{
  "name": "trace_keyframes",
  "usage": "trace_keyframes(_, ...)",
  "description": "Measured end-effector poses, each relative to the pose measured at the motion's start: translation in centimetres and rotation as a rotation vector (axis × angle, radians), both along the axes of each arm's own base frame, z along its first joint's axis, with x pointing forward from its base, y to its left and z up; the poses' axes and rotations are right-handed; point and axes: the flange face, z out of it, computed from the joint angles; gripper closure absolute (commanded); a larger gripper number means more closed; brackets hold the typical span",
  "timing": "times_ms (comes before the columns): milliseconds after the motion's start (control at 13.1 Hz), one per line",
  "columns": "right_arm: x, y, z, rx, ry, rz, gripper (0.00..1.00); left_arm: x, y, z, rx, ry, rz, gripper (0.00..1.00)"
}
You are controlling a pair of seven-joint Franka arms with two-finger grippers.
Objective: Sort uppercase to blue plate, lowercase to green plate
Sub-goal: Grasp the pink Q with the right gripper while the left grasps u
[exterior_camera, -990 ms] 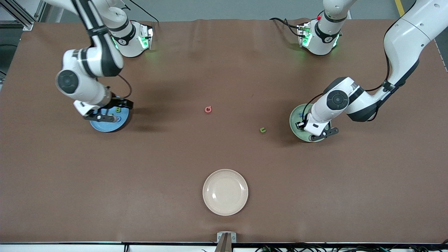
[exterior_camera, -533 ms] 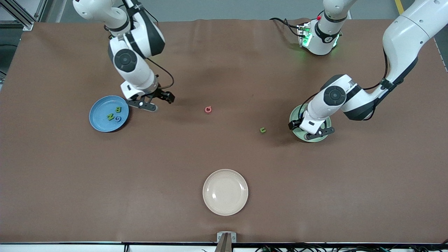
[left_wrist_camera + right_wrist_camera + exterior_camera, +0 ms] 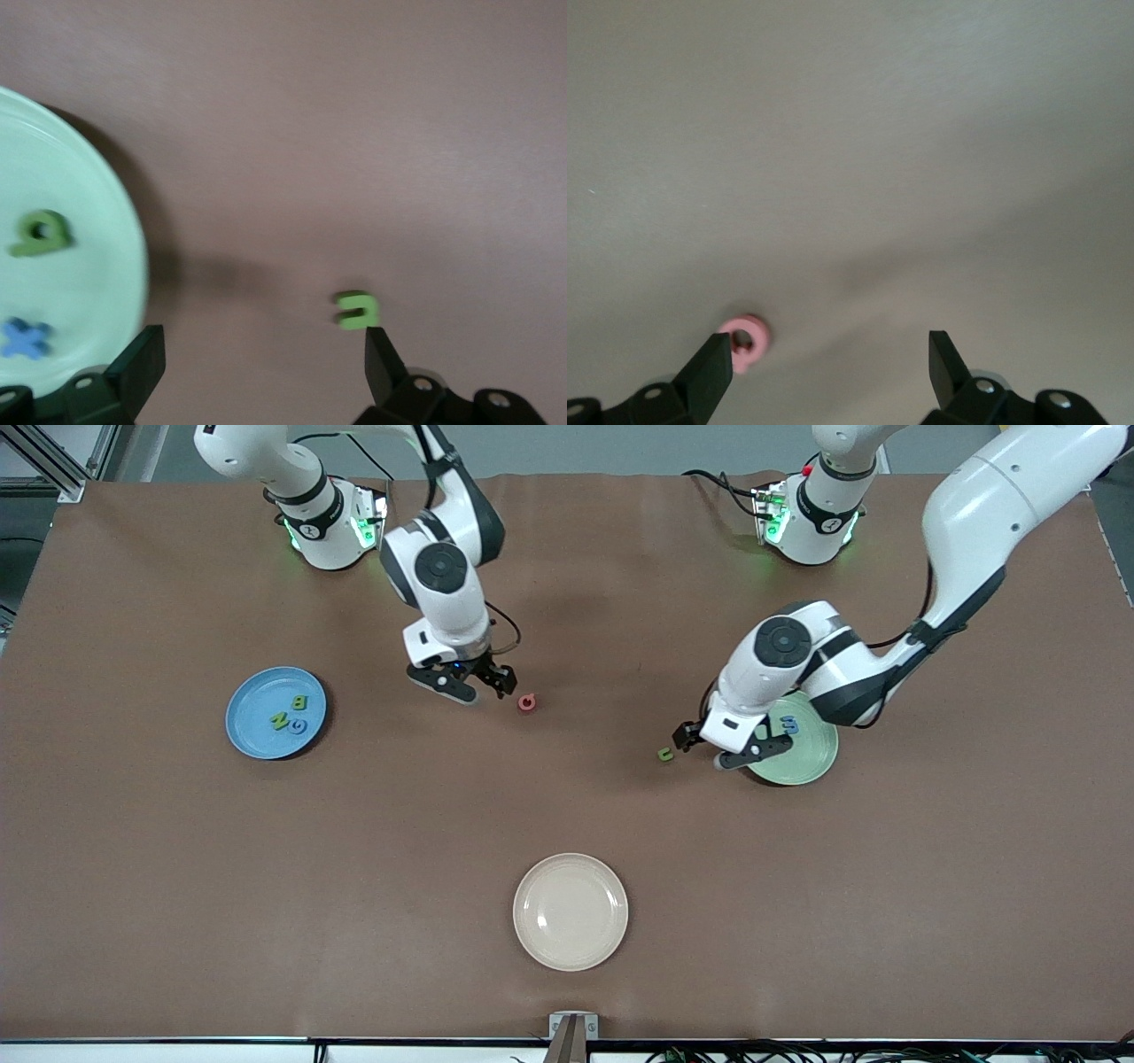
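Right end effector (image 3: 469,682) moved beside Q (image 3: 527,703) | fingers apart

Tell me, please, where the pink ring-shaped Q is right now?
In the front view the pink Q lies on the bare table near its middle, beside the right hand and well apart from the blue plate.

Even, bright overhead light falls on the tabletop (image 3: 567,815); soft shadows pool under both arms. Both wrist views are soft, perhaps motion blur, and the green plate (image 3: 80,266) smears.
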Motion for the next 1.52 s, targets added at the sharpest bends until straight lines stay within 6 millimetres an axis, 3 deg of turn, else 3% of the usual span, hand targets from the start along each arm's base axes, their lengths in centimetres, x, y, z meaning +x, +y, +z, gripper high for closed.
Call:
trace_keyframes(305,1.5,3.9,-4.4,-0.007,-0.009,-0.054,0.14,-0.4,-4.4,-2.5,0.052,0.002,0.086,0.01)
trace_keyframes(533,1.2,4.7,-5.7,-0.012,-0.02,-0.054,0.16,0.3,-5.1,-3.3,0.049,0.008,0.116,0.04)
trace_keyframes(914,0.5,5.3,-5.9,-0.006,-0.013,-0.045,0.22,0.4,-5.2,-5.8,0.062,0.036,0.121,0.24)
trace_keyframes(1524,-0.4,6.0,-6.2,-0.003,-0.002,-0.029,0.29,0.7,-5.4,-6.2,0.049,0.042,0.127,0.69)
